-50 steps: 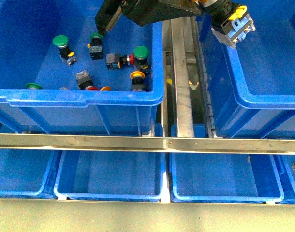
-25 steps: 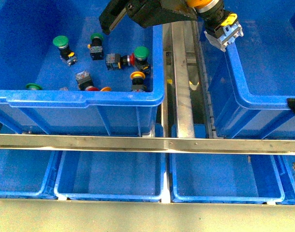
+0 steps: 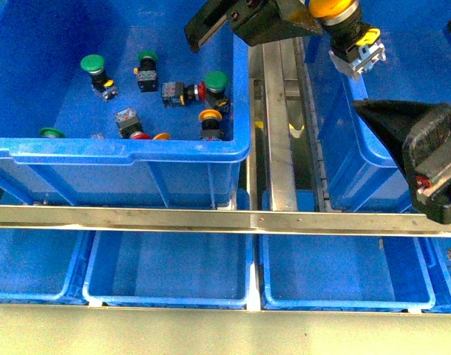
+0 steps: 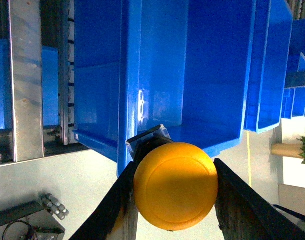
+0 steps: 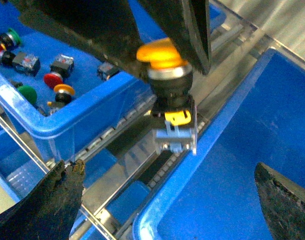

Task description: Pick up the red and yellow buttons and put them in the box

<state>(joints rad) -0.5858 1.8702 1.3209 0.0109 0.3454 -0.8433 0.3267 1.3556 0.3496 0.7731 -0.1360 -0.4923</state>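
Observation:
My left gripper (image 3: 330, 10) is shut on a yellow button (image 3: 336, 7) by its domed cap, and the grey body (image 3: 361, 53) hangs over the near-left rim of the box (image 3: 351, 166). The left wrist view shows the yellow button (image 4: 175, 186) clamped between both dark fingers. My right gripper (image 3: 425, 151) stands open over the box, empty. In the right wrist view its tips flank the box's rim (image 5: 207, 145), with the held yellow button (image 5: 162, 54) ahead. Another red button (image 3: 192, 92) and yellow button (image 3: 210, 116) lie in the left crate (image 3: 129, 151).
Green-capped switches (image 3: 92, 64) (image 3: 216, 79) lie among the buttons in the left crate. A metal rail (image 3: 277, 140) runs between crate and box. A steel bar (image 3: 211, 219) crosses the front above shallow blue trays (image 3: 166, 274) (image 3: 344, 270).
My right gripper has come into view from the right, over the box. The left arm has shifted a little to the right, still holding the yellow button at the box's rim.

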